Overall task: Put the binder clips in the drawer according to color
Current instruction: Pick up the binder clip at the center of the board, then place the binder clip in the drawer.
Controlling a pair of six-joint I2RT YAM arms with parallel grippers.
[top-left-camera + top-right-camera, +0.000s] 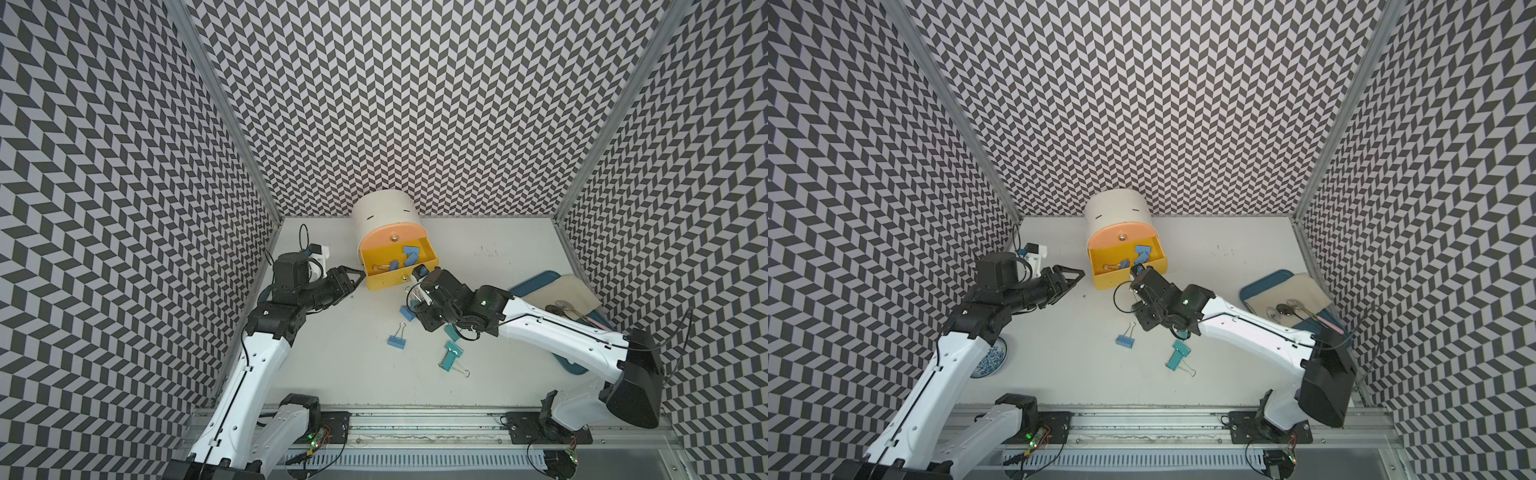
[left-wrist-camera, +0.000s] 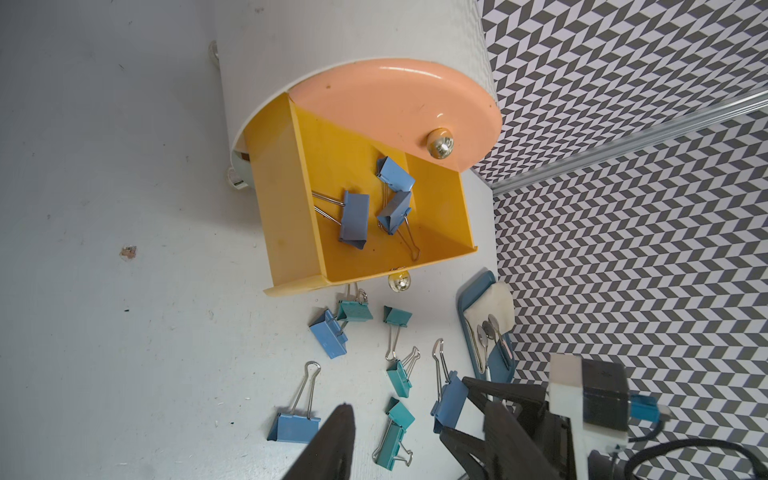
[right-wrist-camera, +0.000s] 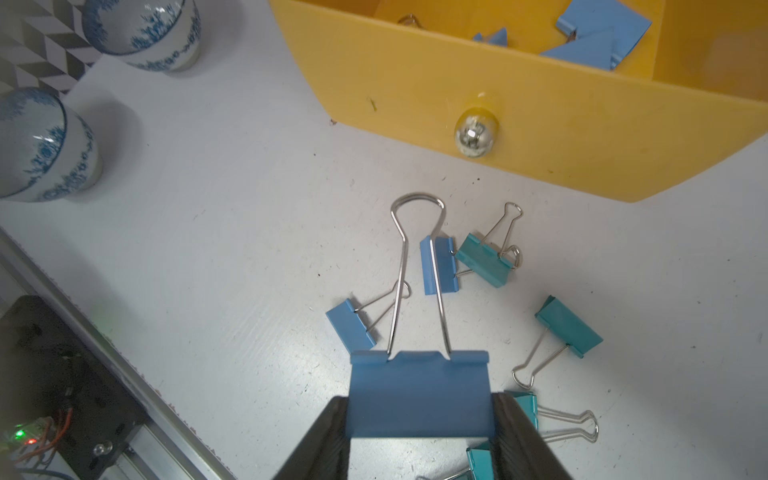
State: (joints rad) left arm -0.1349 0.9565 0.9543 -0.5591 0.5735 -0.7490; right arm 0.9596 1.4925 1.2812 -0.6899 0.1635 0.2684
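Maybe halfway, going by what's lying around. The yellow drawer [image 1: 382, 282] of the little white cabinet [image 1: 384, 212] is pulled out, and I count three blue clips [image 2: 354, 220] in it from the left wrist view. The right gripper [image 3: 419, 409] is clamped on a fourth, a blue binder clip [image 3: 417, 386], with its jaws about half closed on the two sides of the body. It hangs above the table [image 1: 332, 365] just in front of the drawer's shiny knob [image 3: 473, 135], not over the opening yet. That clip has a matte blue folded body, and one silver wire loop sticks straight out toward the drawer. Left to do: two loose blue ones [image 3: 351, 326] on the table, plus four or five teal clips [image 3: 569, 326] scattered near them. I'd guess the teal ones need a different drawer opened first. I see no pink ones anywhere. The peach drawer [image 1: 378, 241] is shut, so I can't tell what's inside. The left gripper [image 1: 353, 280] sits beside the cabinet with its jaws apart, holding nothing.
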